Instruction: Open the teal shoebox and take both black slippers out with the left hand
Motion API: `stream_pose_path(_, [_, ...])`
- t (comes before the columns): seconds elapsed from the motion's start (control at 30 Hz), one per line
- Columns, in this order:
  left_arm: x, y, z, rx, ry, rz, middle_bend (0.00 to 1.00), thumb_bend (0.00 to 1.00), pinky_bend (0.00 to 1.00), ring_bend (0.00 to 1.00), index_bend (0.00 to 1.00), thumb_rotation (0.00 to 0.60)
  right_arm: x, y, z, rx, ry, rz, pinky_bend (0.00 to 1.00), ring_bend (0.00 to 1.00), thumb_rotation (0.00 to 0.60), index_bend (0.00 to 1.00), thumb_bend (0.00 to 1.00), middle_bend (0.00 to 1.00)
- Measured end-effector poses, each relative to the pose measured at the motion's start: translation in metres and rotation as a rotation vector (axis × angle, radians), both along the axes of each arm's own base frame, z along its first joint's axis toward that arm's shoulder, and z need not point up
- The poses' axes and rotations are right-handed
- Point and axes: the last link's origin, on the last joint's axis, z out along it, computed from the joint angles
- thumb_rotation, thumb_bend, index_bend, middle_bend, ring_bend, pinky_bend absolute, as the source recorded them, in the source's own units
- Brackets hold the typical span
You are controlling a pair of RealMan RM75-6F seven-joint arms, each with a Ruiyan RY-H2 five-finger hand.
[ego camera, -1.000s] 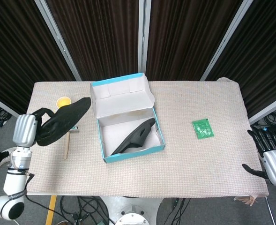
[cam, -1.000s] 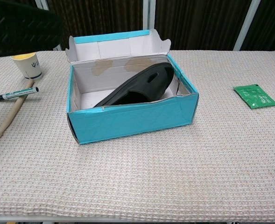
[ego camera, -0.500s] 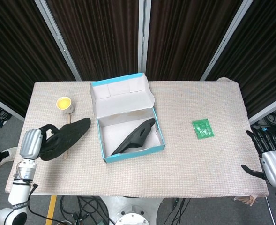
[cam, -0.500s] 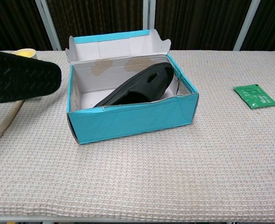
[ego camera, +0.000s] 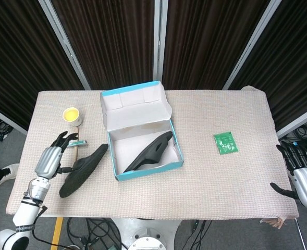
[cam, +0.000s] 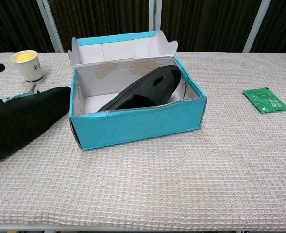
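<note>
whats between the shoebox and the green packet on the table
Nothing: only bare woven tablecloth lies between the teal shoebox and the green packet. The head view and the chest view both show that stretch empty.

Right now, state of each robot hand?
Left robot hand: open, fingers spread, beside the black slipper lying on the table; contact unclear.
Right robot hand: open, fingers apart, holding nothing, at the table's right edge.
</note>
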Motion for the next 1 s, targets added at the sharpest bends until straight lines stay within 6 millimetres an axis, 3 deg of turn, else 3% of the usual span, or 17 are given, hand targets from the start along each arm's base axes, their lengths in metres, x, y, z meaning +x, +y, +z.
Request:
stream_pose_path(0.1, [0.006,0.005,0.008,0.030,-0.013,-0.030,0.05,0.16,0.14,0.00,0.08,0.356,0.000,-0.001,-0.001,0.007,-0.001,-0.002,0.00,0.00,0.600,0.04,0.01,0.02])
stream_pose_path(0.27, [0.017,0.017,0.013,0.043,-0.063,-0.045,0.06,0.15,0.14,0.00,0.09,0.569,-0.001,-0.003,-0.003,0.022,0.001,-0.004,0.00,0.00,0.600,0.04,0.01,0.02])
stream_pose_path(0.33, [0.021,0.021,0.011,0.032,-0.066,-0.052,0.10,0.15,0.16,0.01,0.12,0.600,-0.001,-0.004,-0.004,0.027,0.001,-0.004,0.00,0.00,0.600,0.04,0.01,0.02])
stream_pose_path(0.57, [0.059,0.043,-0.006,-0.051,-0.040,-0.162,0.14,0.15,0.21,0.05,0.17,0.600,0.002,-0.010,-0.004,0.030,0.007,0.004,0.00,0.00,0.600,0.04,0.01,0.02])
stream_pose_path(0.8, [0.114,0.057,-0.056,-0.186,0.061,-0.334,0.14,0.15,0.22,0.05,0.15,0.600,-0.003,-0.011,-0.001,0.022,0.009,-0.019,0.00,0.00,0.600,0.04,0.01,0.02])
stream_pose_path(1.0, [0.143,0.066,-0.095,-0.262,0.106,-0.369,0.14,0.15,0.22,0.05,0.14,0.600,-0.008,-0.012,-0.001,0.023,0.006,-0.039,0.00,0.00,0.600,0.04,0.01,0.02])
